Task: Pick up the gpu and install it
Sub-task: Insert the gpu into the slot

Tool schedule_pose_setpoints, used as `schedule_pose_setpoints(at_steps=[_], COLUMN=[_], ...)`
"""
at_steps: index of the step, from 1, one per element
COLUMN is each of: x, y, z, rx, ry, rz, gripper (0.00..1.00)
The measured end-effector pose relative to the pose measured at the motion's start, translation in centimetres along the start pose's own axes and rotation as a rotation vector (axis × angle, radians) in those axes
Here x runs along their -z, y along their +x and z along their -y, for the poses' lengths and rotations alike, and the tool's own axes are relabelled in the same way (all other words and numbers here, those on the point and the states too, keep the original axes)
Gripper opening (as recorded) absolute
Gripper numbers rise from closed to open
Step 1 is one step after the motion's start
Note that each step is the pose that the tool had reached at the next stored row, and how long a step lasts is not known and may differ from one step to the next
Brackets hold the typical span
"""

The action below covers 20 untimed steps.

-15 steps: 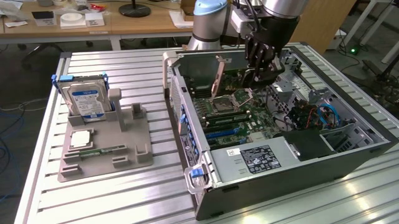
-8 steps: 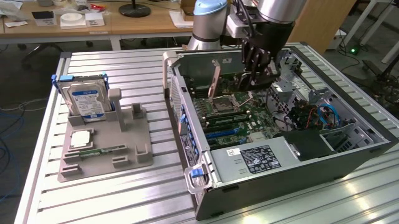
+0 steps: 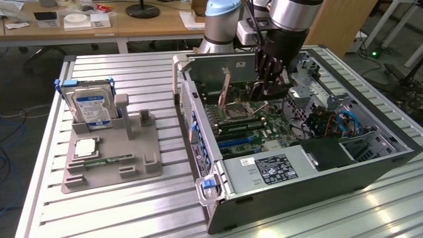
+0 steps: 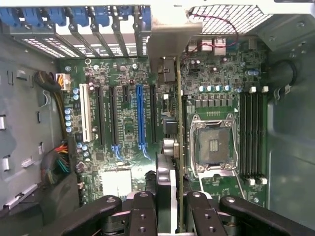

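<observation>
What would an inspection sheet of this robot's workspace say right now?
Surface: slatted metal table carrying an open computer case.
Job's things: gpu held on edge over the motherboard, beside the processor socket; it is not seated.
Clutter: grey holder with hard drive and memory stick.
Gripper: inside the case, fingers shut on the gpu.
Cables: blue cables and orange-red wires in the case.
Surroundings: wooden desks behind.

We see free room above the expansion slots (image 4: pixel 123 118); gpu (image 4: pixel 171 125) edge-on, CPU socket (image 4: pixel 212 145) and cables (image 4: pixel 59 162) hem it.
</observation>
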<state>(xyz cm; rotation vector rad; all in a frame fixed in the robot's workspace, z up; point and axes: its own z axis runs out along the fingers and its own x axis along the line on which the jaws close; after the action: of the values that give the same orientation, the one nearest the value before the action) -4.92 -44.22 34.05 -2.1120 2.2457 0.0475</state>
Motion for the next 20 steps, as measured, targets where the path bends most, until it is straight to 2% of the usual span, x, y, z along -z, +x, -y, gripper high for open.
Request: schedule_pose_setpoints(at_steps=[4, 7, 20], x=[-0.17, -0.28, -1.26], y=[0.4, 0.5, 0.6], z=[0.01, 0.02, -0.18], rx=[-0.008, -0.011, -0.013], ry=[0.0007, 0.0009, 0.0012], rz=[-0.0018, -0.0054, -0.0054], gripper=[0.28, 0.28, 0.28])
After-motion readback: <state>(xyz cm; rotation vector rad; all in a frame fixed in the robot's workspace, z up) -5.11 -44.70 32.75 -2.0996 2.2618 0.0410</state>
